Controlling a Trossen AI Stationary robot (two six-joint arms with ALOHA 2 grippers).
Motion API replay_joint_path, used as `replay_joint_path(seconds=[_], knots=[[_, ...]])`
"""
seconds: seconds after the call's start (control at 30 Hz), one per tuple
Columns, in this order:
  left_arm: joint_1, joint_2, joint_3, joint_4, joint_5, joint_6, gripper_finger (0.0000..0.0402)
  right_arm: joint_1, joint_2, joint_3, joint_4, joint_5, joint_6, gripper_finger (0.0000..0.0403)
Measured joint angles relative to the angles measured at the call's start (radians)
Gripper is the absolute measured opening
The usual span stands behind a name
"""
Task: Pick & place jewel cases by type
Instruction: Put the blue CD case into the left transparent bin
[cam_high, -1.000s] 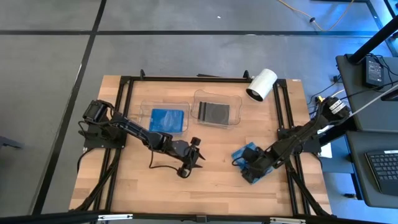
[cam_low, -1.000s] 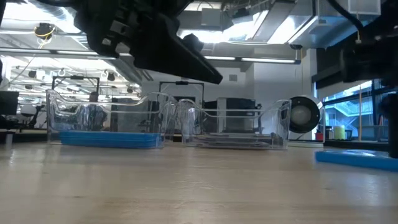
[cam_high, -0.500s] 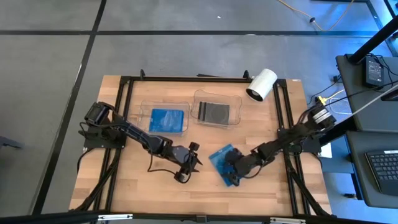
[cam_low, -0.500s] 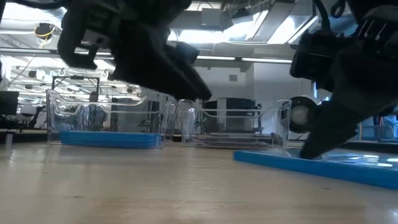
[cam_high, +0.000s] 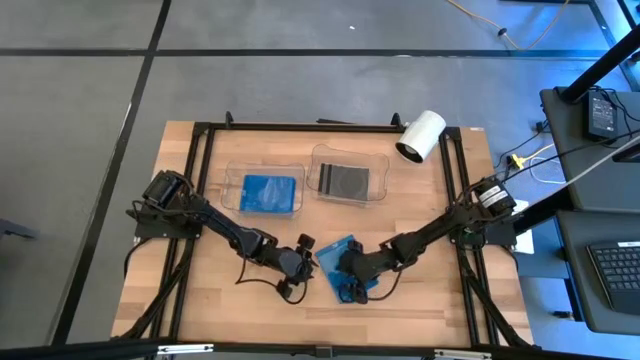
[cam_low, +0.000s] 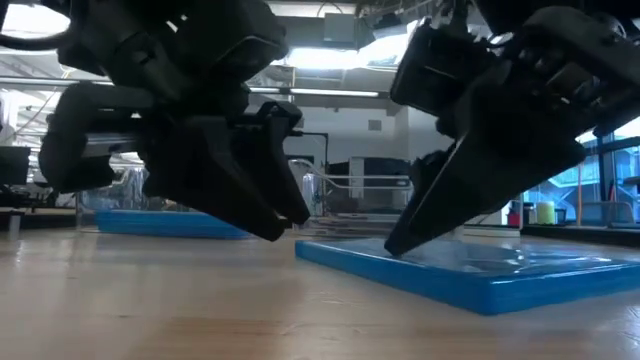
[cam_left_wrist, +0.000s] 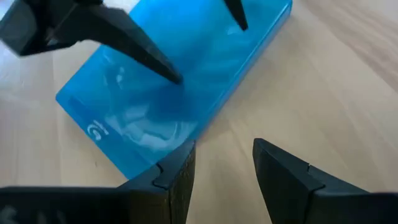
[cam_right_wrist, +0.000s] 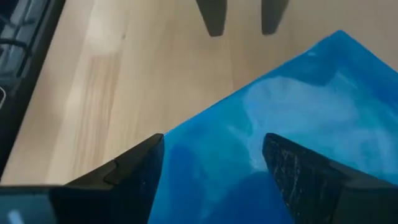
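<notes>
Light wooden table (cam_high: 220, 300) with a black metal frame carries everything. Two dark arms reach in from opposite sides and meet low near the front centre.

Two clear shallow plastic trays sit side by side toward the back: left tray (cam_high: 232, 172) holds a bright blue jewel case (cam_high: 270, 191); right tray (cam_high: 382, 165) holds a dark grey jewel case (cam_high: 345, 180). A white cylindrical camera (cam_high: 420, 136) stands at the back right, apart from the trays.

Third bright blue flat square jewel case (cam_high: 336, 252) lies flat on the bare wood at front centre, well clear of both trays, corner pointing toward the left arm.

Right gripper (cam_high: 348, 279) sits over this loose case; fingers spread, with fingertips (cam_low: 400, 243) down on the top face, nothing pinched between them. Right wrist view shows both fingers (cam_right_wrist: 127, 174) straddling blue plastic.

Left gripper (cam_high: 303, 262) hovers just beside the case's left edge, low over the wood; fingers (cam_left_wrist: 171, 177) parted by a narrow gap, holding nothing.
</notes>
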Motion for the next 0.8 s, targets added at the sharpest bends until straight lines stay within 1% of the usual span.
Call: replay_joint_path(seconds=[0.13, 0.23, 0.33, 0.4, 0.47, 0.53, 0.6, 0.67, 0.8], knots=[[-0.001, 0.0, 0.0, 0.001, -0.001, 0.001, 0.0159, 0.001, -0.013, 0.053, -0.062, -0.021, -0.093, 0.0284], [-0.001, 0.0, 0.0, 0.002, -0.019, 0.009, 0.0161, 0.002, -0.059, 0.097, -0.202, -0.025, -0.111, 0.0284], [-0.001, 0.0, 0.0, -0.001, -0.052, 0.039, 0.0161, 0.007, -0.103, 0.134, -0.356, 0.009, -0.114, 0.0284], [-0.001, 0.0, 0.0, -0.001, -0.078, 0.068, 0.0159, 0.01, -0.137, 0.142, -0.418, 0.045, -0.131, 0.0284], [-0.001, 0.0, 0.0, -0.001, -0.099, 0.103, 0.0157, 0.01, -0.172, 0.136, -0.469, 0.084, -0.137, 0.0284], [-0.001, 0.0, 0.0, -0.001, -0.115, 0.137, 0.0157, 0.007, -0.192, 0.116, -0.546, 0.111, -0.098, 0.0284], [-0.001, 0.004, 0.0, 0.0, -0.125, 0.174, 0.0158, -0.005, -0.206, 0.088, -0.572, 0.11, -0.06, 0.0284], [-0.004, 0.013, 0.0, -0.001, -0.133, 0.223, 0.0159, -0.016, -0.222, 0.063, -0.56, 0.105, -0.035, 0.0284], [-0.013, 0.041, 0.001, 0.001, -0.148, 0.371, 0.0156, -0.029, -0.225, 0.016, -0.544, 0.087, -0.005, 0.0284]])
